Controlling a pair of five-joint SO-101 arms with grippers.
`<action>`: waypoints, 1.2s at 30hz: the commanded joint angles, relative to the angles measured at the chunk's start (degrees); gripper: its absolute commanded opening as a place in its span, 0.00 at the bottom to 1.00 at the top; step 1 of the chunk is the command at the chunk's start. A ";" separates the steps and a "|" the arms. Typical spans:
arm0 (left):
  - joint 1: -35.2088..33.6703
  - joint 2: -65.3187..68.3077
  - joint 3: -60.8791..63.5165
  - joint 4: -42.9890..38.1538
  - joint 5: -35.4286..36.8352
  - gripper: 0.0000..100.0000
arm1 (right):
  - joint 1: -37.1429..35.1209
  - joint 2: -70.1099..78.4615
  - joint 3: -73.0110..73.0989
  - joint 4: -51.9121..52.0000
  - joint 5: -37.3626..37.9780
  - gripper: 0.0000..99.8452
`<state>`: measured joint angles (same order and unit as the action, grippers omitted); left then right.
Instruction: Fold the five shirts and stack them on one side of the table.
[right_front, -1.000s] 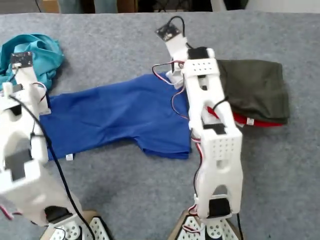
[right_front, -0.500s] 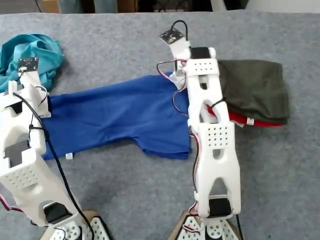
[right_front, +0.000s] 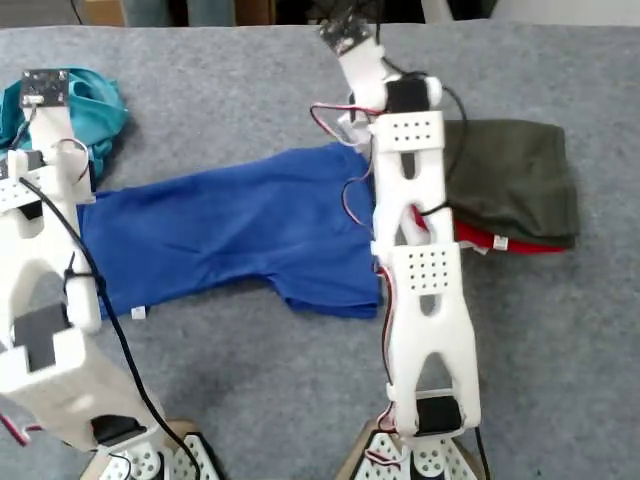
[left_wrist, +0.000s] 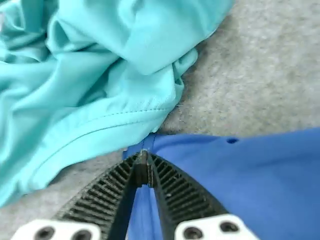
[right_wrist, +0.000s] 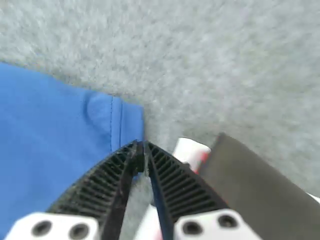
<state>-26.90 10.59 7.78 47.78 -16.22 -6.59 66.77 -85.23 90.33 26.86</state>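
Observation:
A blue shirt (right_front: 230, 235) lies spread flat across the middle of the grey table. My left gripper (right_front: 83, 192) is at its far-left corner; in the left wrist view the gripper (left_wrist: 143, 167) is shut and empty above the blue shirt's (left_wrist: 240, 175) edge, right beside a crumpled teal shirt (left_wrist: 90, 75). My right gripper (right_front: 352, 140) is at the far right corner; in the right wrist view the gripper (right_wrist: 143, 152) is shut and empty above the hem of the blue shirt (right_wrist: 50, 125). A folded olive shirt (right_front: 515, 180) rests on a red shirt (right_front: 500, 243) at the right.
The teal shirt (right_front: 95, 110) sits bunched at the far left corner. The olive shirt (right_wrist: 250, 185) lies close beside the right gripper. Bare grey table cover (right_front: 250, 380) stretches in front of the blue shirt and along the far side.
Both arms have reached farther across the table, leaving the blue shirt's two corners lying on the table.

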 joint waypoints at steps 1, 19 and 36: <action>-1.19 4.57 -2.68 -4.13 0.79 0.03 | -1.14 2.86 1.36 -3.96 -0.44 0.01; -8.13 17.58 -13.58 2.02 0.79 0.03 | 0.44 10.95 -3.65 -4.22 -0.44 0.01; -7.52 -13.71 1.71 12.04 0.44 0.03 | -0.35 -12.18 -4.88 11.16 -0.44 0.01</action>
<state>-34.46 5.41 4.44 59.82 -16.13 -6.95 63.43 -92.26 100.70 26.86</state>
